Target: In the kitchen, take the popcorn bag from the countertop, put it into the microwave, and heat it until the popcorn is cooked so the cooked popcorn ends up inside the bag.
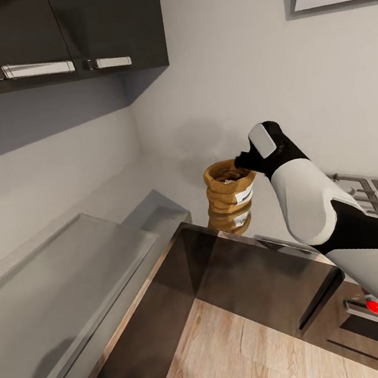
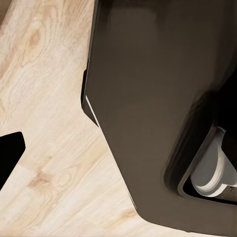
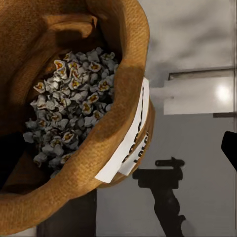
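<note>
Head view, far left: dark upper cabinets (image 1: 59,36) with two silver bar handles, grey wall below. Under them the glossy grey countertop (image 1: 64,284) runs in an L around the corner, dark brown base cabinets (image 1: 249,276) beneath and a light wood floor (image 1: 248,355) at the bottom. The popcorn bag (image 1: 231,195) stands on the countertop near the inside corner, its reflection showing below it; white label faces the camera, top open. Right of it the right gripper (image 1: 246,161) meets the bag's rim; the white-and-black forearm hides the fingers here, so contact is probable but hard to confirm. Further right, stove grates (image 1: 373,193) and a red knob (image 1: 377,307) on the appliance front. Right wrist view: popcorn bag (image 3: 74,118) very close, full of pale kernels with orange centres, label on the outer side, grey countertop (image 3: 197,148) beyond with the arm's shadow; finger spread cannot be told. Left wrist view: wood floor (image 2: 44,123) and a dark cabinet panel (image 2: 148,98); left gripper's fingers can't be judged.
</note>
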